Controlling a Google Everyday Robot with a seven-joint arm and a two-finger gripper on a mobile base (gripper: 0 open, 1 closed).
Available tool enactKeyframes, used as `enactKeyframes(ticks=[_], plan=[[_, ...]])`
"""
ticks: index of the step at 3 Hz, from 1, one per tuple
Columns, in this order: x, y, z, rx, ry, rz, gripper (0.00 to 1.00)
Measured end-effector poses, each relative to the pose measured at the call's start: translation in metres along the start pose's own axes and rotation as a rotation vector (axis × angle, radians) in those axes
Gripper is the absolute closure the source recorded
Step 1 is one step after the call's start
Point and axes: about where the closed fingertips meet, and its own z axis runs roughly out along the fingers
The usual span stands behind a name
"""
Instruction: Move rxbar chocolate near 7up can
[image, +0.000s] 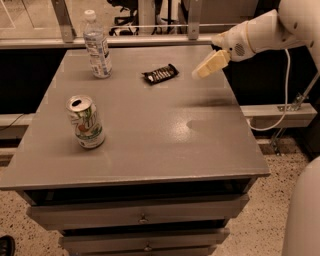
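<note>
On the desk (150, 135), toward its far edge: rxbar chocolate (160, 75), flat. Just right of the bar, raised, not touching: claw (199, 74), open. Well left of the bar, nearer: 7up can (86, 122), upright.

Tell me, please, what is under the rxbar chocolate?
The rxbar chocolate lies flat on the grey table; the patch beneath it is covered. The gripper hangs to its right, above the table, apart from it.
</note>
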Motion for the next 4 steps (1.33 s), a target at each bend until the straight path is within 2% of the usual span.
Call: enactKeyframes(ticks=[1,2,4], plan=[[-0.014,-0.008,0.028,0.024,-0.055,0.042,0.0],[-0.011,-0.002,0.079,0.016,-0.077,0.072,0.0],[-0.002,0.003,0.141,-0.041,-0.118,0.14,0.03]])
